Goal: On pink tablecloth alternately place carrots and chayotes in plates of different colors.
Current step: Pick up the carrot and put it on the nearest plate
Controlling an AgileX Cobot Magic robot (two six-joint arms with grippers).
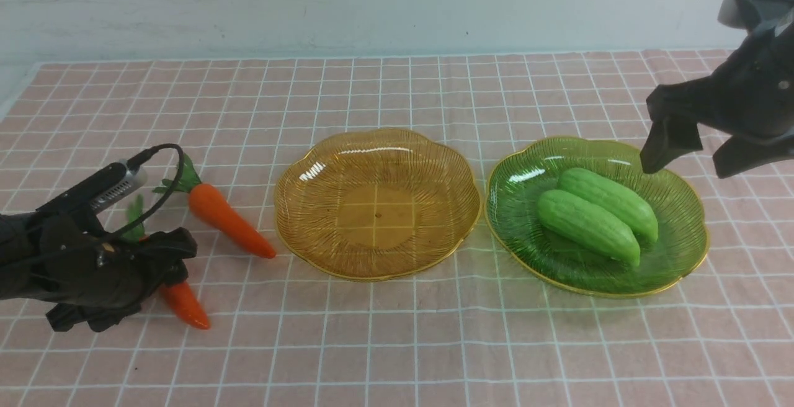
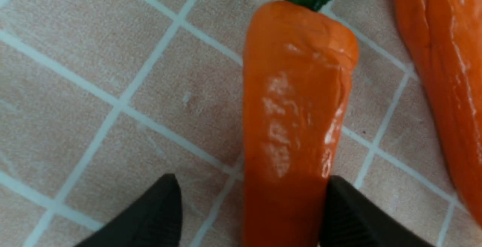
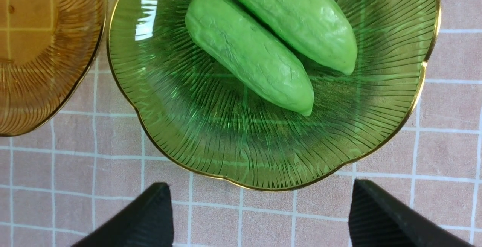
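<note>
Fig.: pre-grasp, carrot no. 1. L gripper [image 2: 252, 202] is hanging low over the near carrot [image 2: 297, 100], jaws apart & straddling its body. One finger is apparently touching the carrot's side, the other is standing clear, and nothing is clamped yet. Both this carrot and the far carrot [image 1: 226, 218] are lying on the pink tablecloth [image 1: 397, 345], left of the amber plate [image 1: 372, 208], which is holding nothing. Both chayotes [image 1: 586, 226] are resting side by side in the green plate [image 1: 539, 258]. R gripper [image 1: 687, 162] is hovering above that plate's right edge, spread wide & empty.

Risks, est.:
- Uneven contact is likely to shove the carrot sideways as the jaws close, poss. into its neighbour.
- The glossy, tapering body is liable to slip out of the pinch.
- A low carry is risking a clip on the amber plate's scalloped rim.
</note>
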